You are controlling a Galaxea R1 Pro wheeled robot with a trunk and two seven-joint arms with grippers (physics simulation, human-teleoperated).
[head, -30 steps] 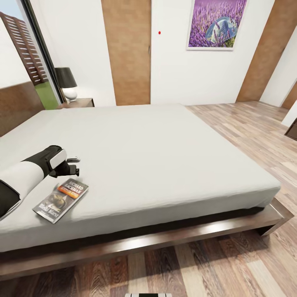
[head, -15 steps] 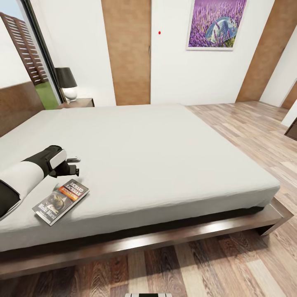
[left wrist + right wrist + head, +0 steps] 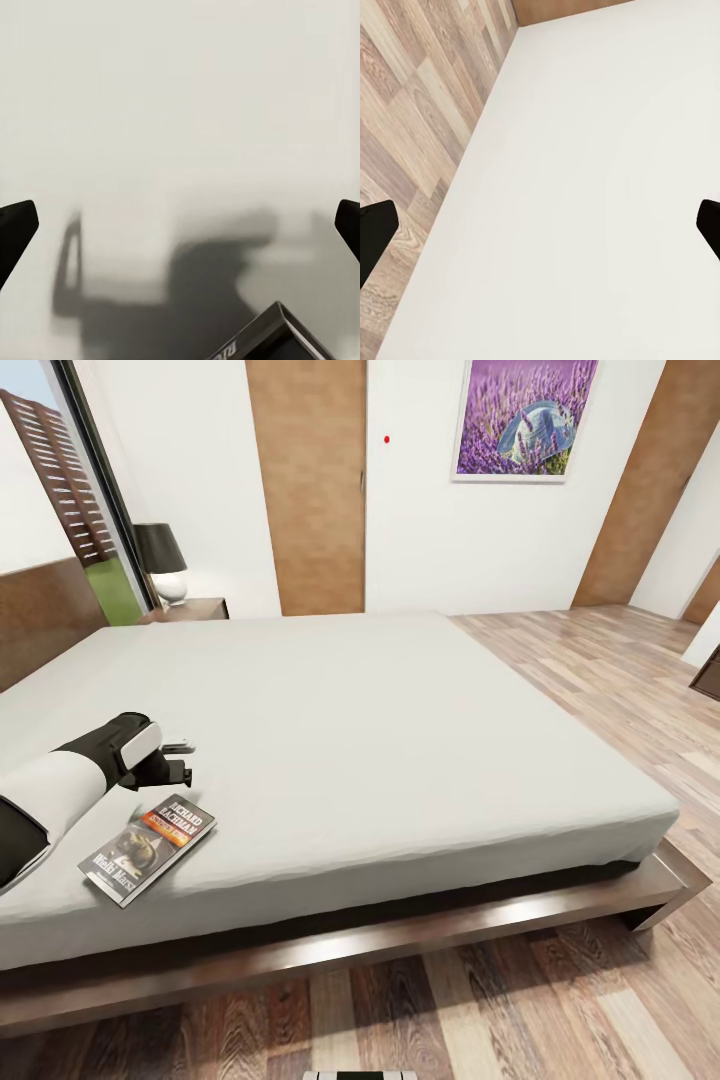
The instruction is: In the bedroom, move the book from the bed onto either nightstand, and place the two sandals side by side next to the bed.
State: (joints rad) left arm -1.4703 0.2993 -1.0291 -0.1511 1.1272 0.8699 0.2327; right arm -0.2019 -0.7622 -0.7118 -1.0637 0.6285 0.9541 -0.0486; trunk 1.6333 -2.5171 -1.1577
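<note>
off-white bed (image 3: 380,730), book (image 3: 147,846) lying flat, left gripper (image 3: 182,757) spread just beside it, wood floor (image 3: 600,660)

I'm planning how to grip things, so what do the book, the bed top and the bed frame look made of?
Book: thin paperback, probably paper with a slightly glossy printed cover. Bed top: matte off-white fabric, faintly rumpled at the edges. Bed frame: dark brown wood, seemingly polished, since a pale sheen runs along it.

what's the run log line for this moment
phase: reaching for book | left gripper: open, above bed, just beyond book | book: flat on bed, ungrasped | right gripper: open, empty
</note>
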